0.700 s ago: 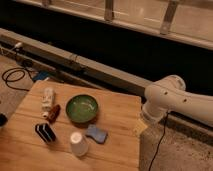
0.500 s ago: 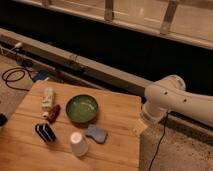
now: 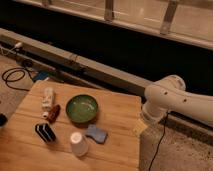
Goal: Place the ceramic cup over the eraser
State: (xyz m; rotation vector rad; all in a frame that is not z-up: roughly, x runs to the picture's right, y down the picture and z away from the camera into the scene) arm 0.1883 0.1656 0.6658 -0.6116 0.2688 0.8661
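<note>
Step in hand, as I judge it: the approach, w/ no grasp made yet. The small plain white tapered ceramic cup (image 3: 78, 144) stands free on the wooden table (image 3: 120, 107), lower centre of frame, just beside the blue sponge-like pad (image 3: 96, 133) on its right. The small black eraser w/ white stripes (image 3: 45, 132) lies to its left, near but apart, at lower left.

The white robot arm (image 3: 167, 95) sits at the right of frame. What I take for the gripper (image 3: 139, 128) is the small pale piece at its low end, by the table's right edge and well apart from the cup. I can't tell if it's wide or narrow; it holds nothing I can see.

Next move, imo: swing left across the table to the cup, staying clear of the round green bowl (image 3: 82, 108) at centre and the blue pad, take the cup, then carry it left and lower it mouth-down over the eraser. That needs the mouth centred on the block.

Hard to make out:
- whether the cup stands mouth-up or mouth-down
- the gripper's shape
- the arm's base, cut off at the right edge
- the white bottle-like object (image 3: 48, 97) and dark red-brown cylinder (image 3: 53, 112), left of the bowl, which look to touch.
</note>
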